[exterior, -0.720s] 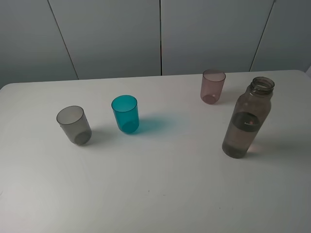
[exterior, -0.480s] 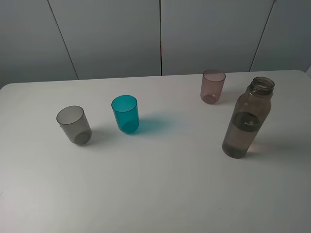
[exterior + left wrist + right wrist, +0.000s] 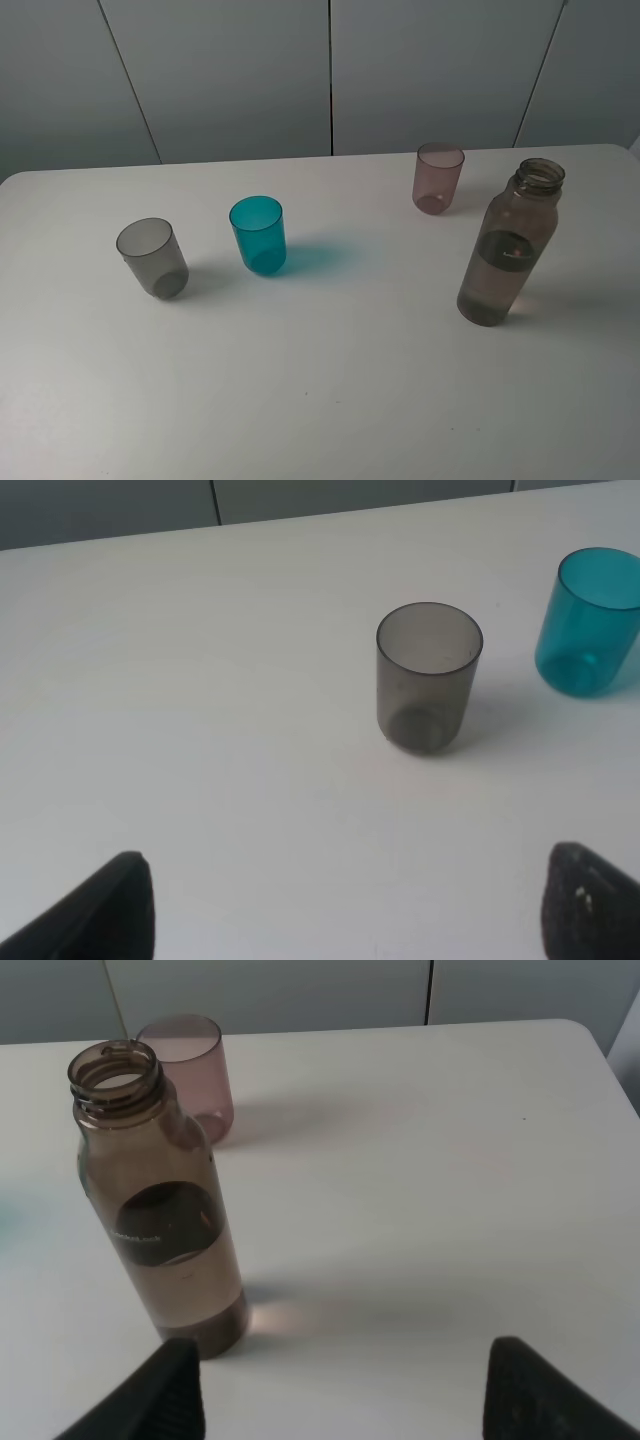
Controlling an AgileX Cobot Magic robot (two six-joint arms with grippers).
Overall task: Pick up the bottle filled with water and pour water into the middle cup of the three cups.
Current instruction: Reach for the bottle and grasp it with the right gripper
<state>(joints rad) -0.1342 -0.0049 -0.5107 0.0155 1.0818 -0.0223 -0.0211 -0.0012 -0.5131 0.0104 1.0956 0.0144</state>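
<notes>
The smoky brown bottle point(image 3: 508, 247) stands upright and uncapped on the right of the white table point(image 3: 330, 380), partly filled with water; it also shows in the right wrist view point(image 3: 160, 1200). The teal middle cup point(image 3: 258, 235) stands left of centre, between the grey cup point(image 3: 152, 257) and the pink cup point(image 3: 438, 178). My left gripper point(image 3: 345, 910) is open and empty, short of the grey cup point(image 3: 428, 676), with the teal cup point(image 3: 590, 622) beyond. My right gripper point(image 3: 345, 1390) is open and empty, with the bottle just off one fingertip point(image 3: 165, 1390). Neither gripper shows in the exterior high view.
Grey wall panels point(image 3: 330, 75) rise behind the table's far edge. The pink cup point(image 3: 186, 1068) stands just behind the bottle in the right wrist view. The table's right corner point(image 3: 585, 1035) shows there.
</notes>
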